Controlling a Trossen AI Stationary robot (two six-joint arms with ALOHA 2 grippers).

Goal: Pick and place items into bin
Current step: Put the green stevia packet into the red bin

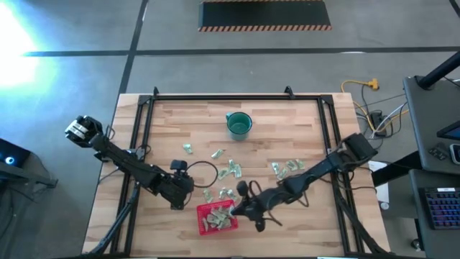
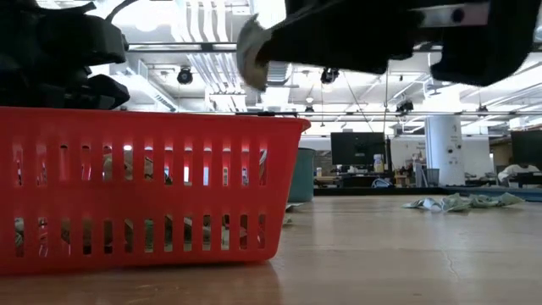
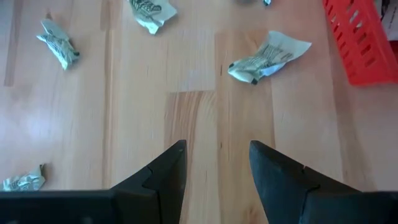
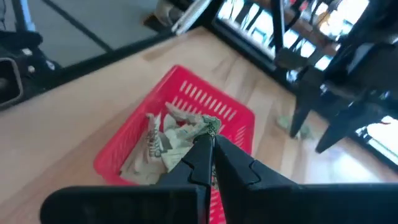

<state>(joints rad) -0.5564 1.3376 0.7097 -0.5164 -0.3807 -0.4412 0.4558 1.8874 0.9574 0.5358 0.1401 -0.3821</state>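
Note:
The red bin (image 1: pixel 218 219) stands near the table's front edge and holds several pale green packets (image 4: pixel 158 146). My right gripper (image 1: pixel 236 210) hangs over the bin's right side, shut on one more packet (image 4: pixel 198 132). Just left of the bin, my left gripper (image 3: pixel 217 149) points down at bare wood, open, with nothing between its fingers. A crumpled packet (image 3: pixel 264 56) lies flat on the table beyond its tips. More loose packets (image 1: pixel 230 170) are scattered on the table farther back. My right gripper pinches the packet's edge (image 4: pixel 210 126) between its two fingertips. The fingers slant down toward the bin from the table's right side. The packet bunches out ahead of the tips, lifted clear above the packets in the bin.
A teal cup (image 1: pixel 238 124) stands at the table's far middle. A cluster of packets (image 1: pixel 287 167) lies right of centre, and others (image 1: pixel 188 149) lie left of centre. A black cable loop (image 1: pixel 205 173) lies by my left arm. Black frame rails (image 1: pixel 147 137) run along the table's sides.

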